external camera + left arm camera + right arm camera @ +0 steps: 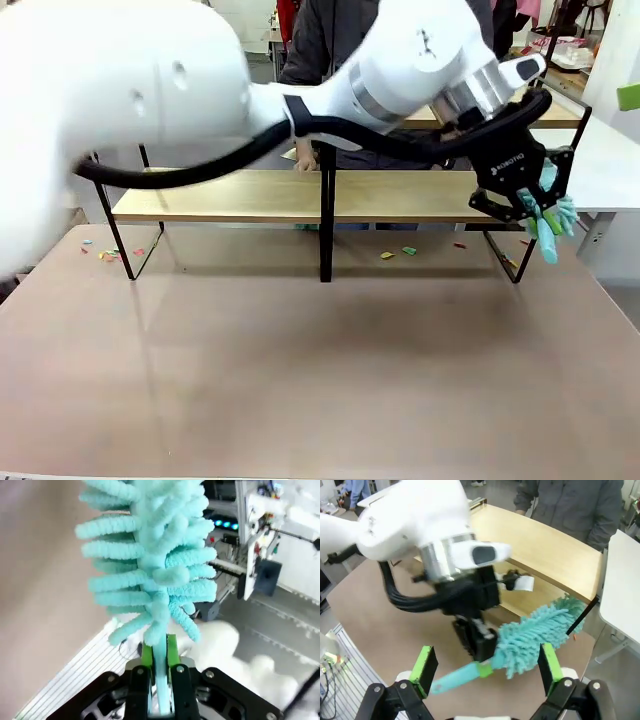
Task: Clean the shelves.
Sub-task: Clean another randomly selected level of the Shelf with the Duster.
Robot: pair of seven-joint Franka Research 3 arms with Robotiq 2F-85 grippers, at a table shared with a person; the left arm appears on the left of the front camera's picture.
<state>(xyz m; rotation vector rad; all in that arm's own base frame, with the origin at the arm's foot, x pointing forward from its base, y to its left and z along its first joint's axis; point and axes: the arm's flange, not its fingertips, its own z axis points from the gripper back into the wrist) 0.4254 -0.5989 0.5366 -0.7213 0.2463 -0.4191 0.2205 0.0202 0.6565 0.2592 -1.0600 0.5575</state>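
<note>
Now gripping teal duster [552, 222] in shut left gripper [535, 215] beside shelves [300, 195]; right gripper [485, 672] open, empty; next, sweeping boards.

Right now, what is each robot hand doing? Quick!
Left gripper: shut on the duster, holding it by its handle.
Right gripper: open, holding nothing.

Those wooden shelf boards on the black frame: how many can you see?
2. The lower board runs nearly table-wide at mid-height; the upper board shows at the right behind the left gripper, mostly hidden by the arm. Other parts may be hidden.
</note>
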